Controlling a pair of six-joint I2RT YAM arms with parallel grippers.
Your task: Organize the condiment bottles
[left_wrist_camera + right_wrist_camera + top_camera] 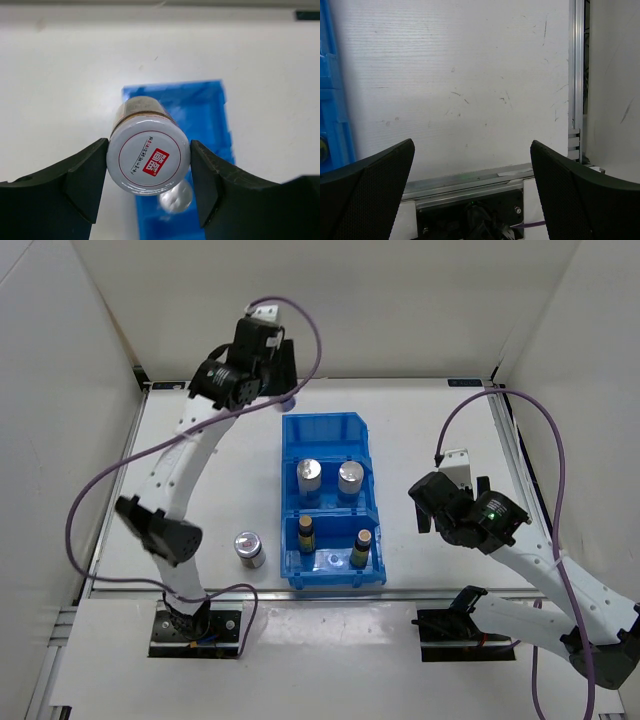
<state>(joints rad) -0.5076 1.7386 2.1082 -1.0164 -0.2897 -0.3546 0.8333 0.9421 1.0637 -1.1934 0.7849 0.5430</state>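
The left fingers (75, 185) pinch a red-labelled jar (148, 159), one finger touching each side of its lid. The blue bin (210, 105) lies below the held jar. A silver-lidded jar (175, 197) stands in the bin, just under and between the left fingers. The right fingers (370, 190) are spread wide above the desk (470, 75), and the bin's edge lies to their left.

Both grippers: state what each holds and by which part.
Left gripper holds a jar, jaws clamping the sides of its red-marked white end. Right gripper holds nothing.
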